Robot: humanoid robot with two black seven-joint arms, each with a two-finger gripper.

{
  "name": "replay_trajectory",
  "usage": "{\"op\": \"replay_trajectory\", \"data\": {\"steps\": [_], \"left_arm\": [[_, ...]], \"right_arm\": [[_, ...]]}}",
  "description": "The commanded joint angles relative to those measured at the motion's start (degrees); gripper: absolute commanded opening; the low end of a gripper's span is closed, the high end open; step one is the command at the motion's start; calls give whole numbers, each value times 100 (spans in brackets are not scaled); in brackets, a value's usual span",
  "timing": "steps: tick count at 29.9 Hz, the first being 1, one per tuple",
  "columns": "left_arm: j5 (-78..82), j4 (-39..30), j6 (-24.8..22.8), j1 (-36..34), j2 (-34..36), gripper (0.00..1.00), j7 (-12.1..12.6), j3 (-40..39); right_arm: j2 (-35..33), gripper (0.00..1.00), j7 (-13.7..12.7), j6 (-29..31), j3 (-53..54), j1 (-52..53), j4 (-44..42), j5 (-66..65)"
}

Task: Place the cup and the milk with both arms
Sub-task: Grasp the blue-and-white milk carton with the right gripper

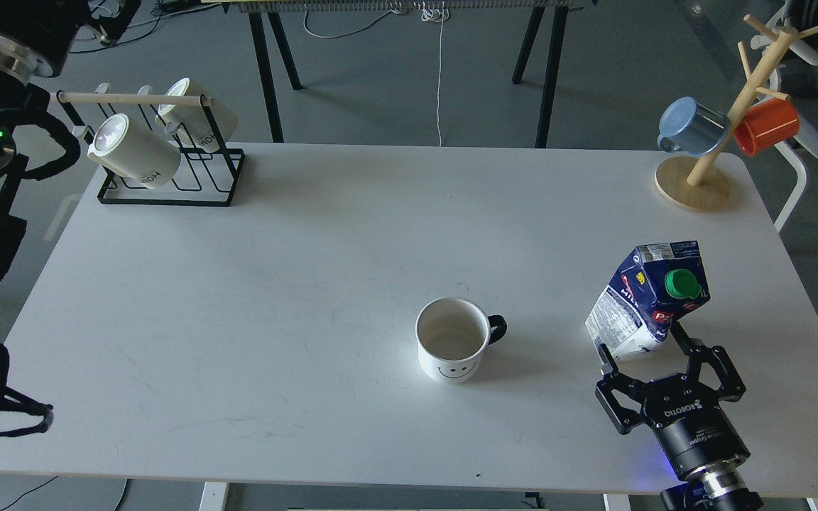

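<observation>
At the far left corner of the white rectangular desk (274, 234) stood a black wire rack (167, 177) carrying two cream ceramic mugs (135, 152) tilted on their sides. The left arm was seen only at the left border, and its claw did not show, so I cannot tell its state.

Near the middle of the desk, toward the front, stood the white ceramic cup with a black handle and a drawn smiley face (451, 339), upright and seemingly empty, handle to the right. It seemed stiff, smooth and breakable; a hold across the rim or body looked safer than at the thin handle.

To the right stood the dark blue and white milk carton with a green round cap (647, 298), leaning and dented. I judged it soft, so squeezing the lower body gently was best. The right claw (647, 351) was spread open with its fingers on both sides of the carton base, not yet pressed.

At the far right corner a wooden mug tree (728, 113) held a blue mug (689, 126) and an orange mug (766, 126). The desk centre and left offered wide free room; the carton was rather near the right edge.
</observation>
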Motion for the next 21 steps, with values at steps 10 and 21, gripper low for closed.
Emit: {"op": "replay_trajectory", "data": {"steps": [10, 21], "left_arm": [[17, 4, 0, 5, 32, 100, 0, 0], [26, 4, 0, -13, 32, 100, -17, 211]], "right_arm": [[2, 99, 0, 0, 227, 13, -7, 0], [63, 94, 9, 0, 157, 426, -174, -27]]}}
